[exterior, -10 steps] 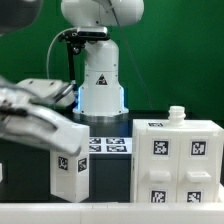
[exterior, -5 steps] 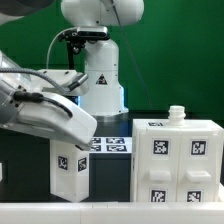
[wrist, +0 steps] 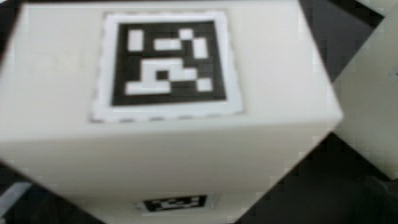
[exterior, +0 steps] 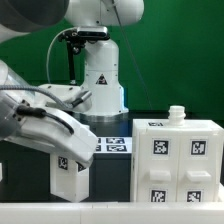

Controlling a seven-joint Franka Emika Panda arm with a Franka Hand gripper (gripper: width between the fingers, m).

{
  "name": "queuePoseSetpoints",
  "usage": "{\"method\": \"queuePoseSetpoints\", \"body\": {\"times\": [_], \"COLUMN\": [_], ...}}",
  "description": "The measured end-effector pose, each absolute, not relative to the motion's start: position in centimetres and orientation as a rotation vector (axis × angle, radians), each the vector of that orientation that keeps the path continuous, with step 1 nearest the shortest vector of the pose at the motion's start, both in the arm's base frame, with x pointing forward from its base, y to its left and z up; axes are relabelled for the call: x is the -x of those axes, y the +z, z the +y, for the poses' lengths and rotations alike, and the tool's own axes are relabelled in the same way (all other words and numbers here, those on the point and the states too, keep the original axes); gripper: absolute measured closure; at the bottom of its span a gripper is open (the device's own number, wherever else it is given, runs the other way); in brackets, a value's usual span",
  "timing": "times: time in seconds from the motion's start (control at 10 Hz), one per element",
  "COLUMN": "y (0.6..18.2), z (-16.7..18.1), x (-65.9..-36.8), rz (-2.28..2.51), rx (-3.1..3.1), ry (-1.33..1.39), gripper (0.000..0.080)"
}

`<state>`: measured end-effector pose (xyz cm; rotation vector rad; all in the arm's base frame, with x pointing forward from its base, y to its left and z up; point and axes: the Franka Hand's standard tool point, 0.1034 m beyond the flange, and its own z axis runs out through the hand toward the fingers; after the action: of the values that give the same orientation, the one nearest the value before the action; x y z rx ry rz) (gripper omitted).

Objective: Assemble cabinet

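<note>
A tall white cabinet block with a square tag on its front stands at the exterior view's left. My gripper hangs in front of its top, and the hand hides that top. I cannot make out the fingers. In the wrist view the same block fills the picture, with a large tag on its upper face and a small tag on its side; no finger shows there. The large white cabinet body, with several tags, stands at the exterior view's right, and a small white knob sits on its top.
The marker board lies flat on the dark table between the block and the cabinet body. The arm's white base stands behind it in front of a green backdrop. A pale edge runs along the front.
My hand has shifted slightly in front of the tall block and has come down a little. The block and the cabinet body have not moved.
</note>
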<state>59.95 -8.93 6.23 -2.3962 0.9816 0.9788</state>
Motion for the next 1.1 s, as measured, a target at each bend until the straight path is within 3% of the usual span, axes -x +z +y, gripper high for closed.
{"method": "queuePoseSetpoints", "body": {"times": [1.0,1.1], "y": [4.5,4.5], "z": [-9.8,-9.8], "x": [-57.9,-57.9], "rz": [1.162,1.162], "rx": [2.292,2.292], "ry": [1.032,1.032], "gripper": [0.0002,0.0126]}}
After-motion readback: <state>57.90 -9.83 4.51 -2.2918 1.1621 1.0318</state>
